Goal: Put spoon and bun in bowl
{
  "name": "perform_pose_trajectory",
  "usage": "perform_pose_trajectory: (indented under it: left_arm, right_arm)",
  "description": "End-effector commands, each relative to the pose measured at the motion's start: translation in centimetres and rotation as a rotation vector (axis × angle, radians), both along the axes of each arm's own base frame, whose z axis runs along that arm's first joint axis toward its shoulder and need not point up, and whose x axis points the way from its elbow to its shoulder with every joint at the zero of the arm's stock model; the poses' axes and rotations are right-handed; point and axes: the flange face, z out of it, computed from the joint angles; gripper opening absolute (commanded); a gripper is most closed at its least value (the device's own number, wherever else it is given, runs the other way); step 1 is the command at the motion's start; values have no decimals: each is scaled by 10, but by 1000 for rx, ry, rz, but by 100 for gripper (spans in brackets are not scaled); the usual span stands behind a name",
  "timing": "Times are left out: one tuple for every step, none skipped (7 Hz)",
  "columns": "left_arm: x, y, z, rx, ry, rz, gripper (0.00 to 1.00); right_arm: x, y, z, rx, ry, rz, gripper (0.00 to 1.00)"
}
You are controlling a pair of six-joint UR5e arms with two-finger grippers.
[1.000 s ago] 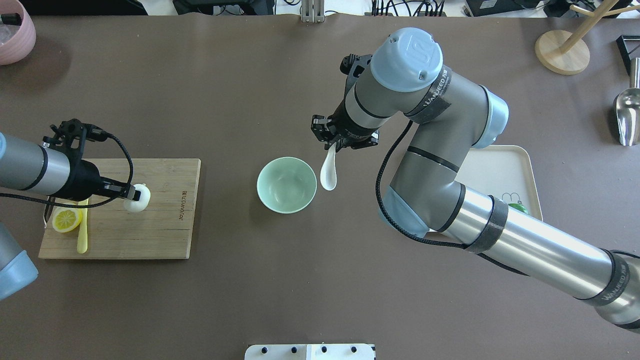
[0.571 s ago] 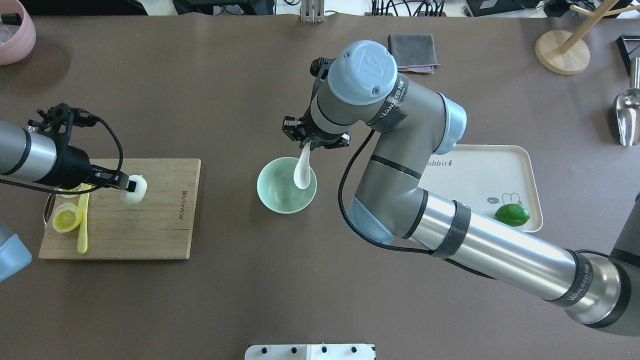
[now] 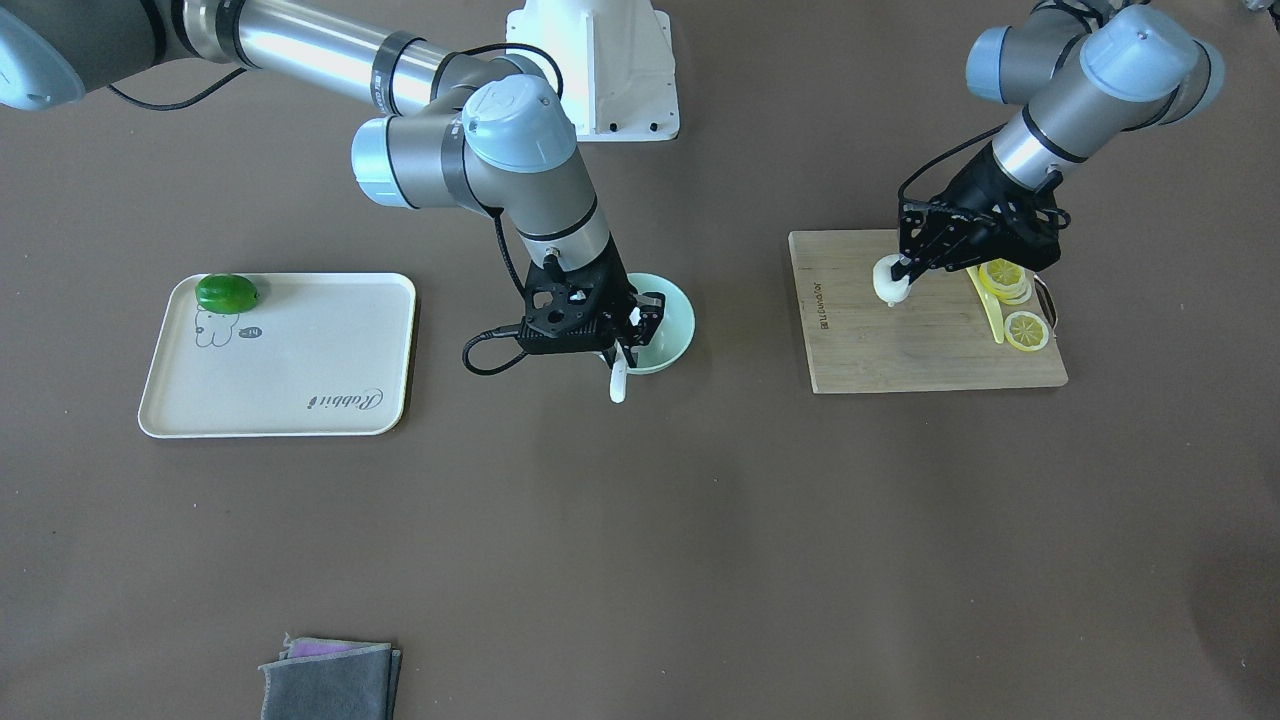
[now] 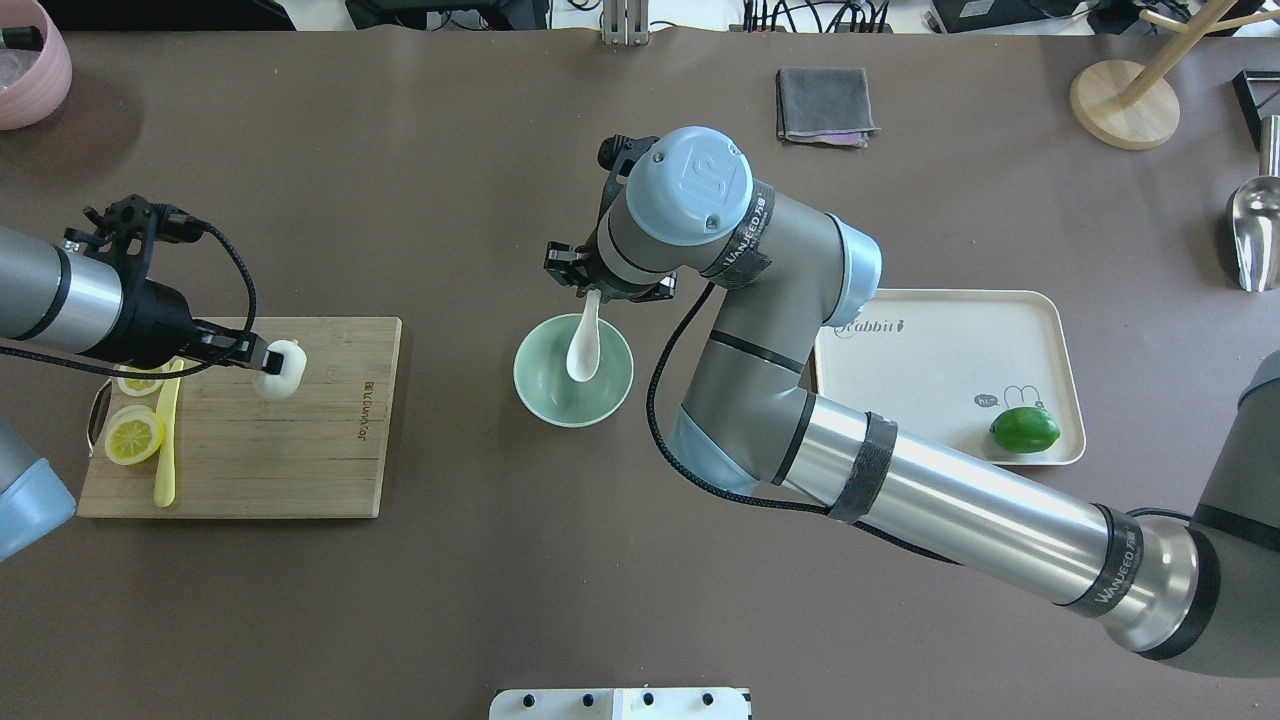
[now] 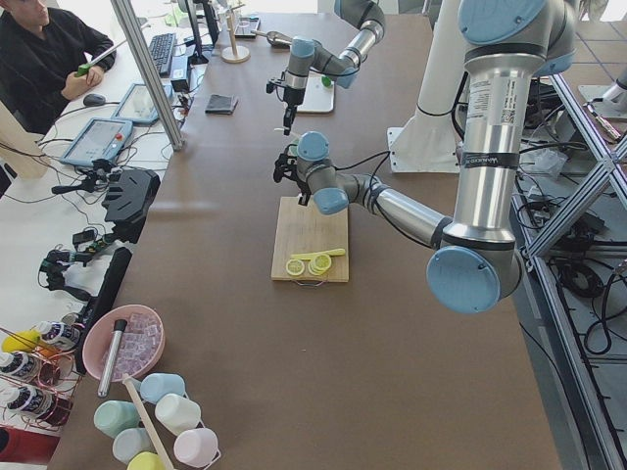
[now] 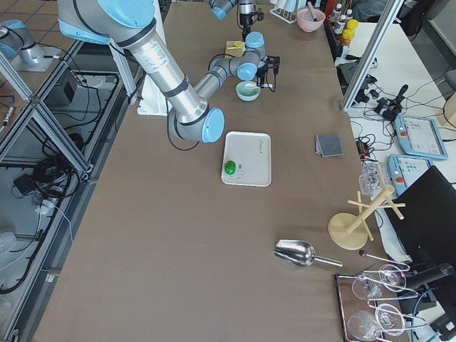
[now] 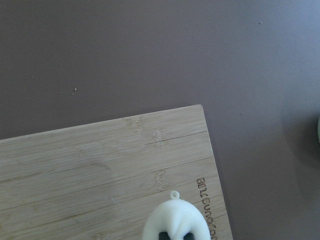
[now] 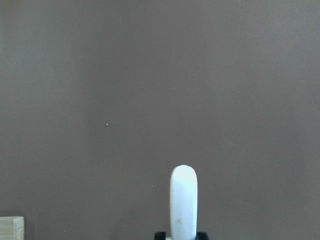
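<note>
Your right hand [image 4: 603, 292], clamping spoon [image 4: 581, 352], now hanging over bowl [image 4: 530, 388] instead of beside it; drop looking near. Your left hand [image 4: 258, 357] clamping bun [image 4: 282, 370] over board [image 4: 300, 450], well apart from bowl.

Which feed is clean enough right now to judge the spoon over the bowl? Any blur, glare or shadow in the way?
Overhead exterior: sharp, evenly lit, soft shadows only; the spoon stands out clearly against the bowl. Exterior front-facing: sharp, but the right gripper hides part of the bowl. Right wrist-mounted: spoon close and slightly soft, no bowl in frame. Side views: both too small.
</note>
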Motion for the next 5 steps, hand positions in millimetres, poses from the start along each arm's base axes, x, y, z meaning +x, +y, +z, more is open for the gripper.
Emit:
perform_pose_trajectory:
  left_arm:
    - [19,-13,-45,-38,69,-34,0]
    - [35,-25,-83,-76,125,-60,0]
    - [56,-31,-114,-107,169,-62,0]
    - [102,-15,-135,-132,188,-23,0]
    - [134,-28,-168,-122,211,-62,0]
  right_arm:
    - [9,10,-2,-12,-22,-32,100]
    - [31,0,7,-37,-16,-47,100]
    - [66,-8,22,-55,-11,-60,100]
    - [105,-6,49,-43,17,-91,100]
    - [139,-7,72,-21,71,-119,100]
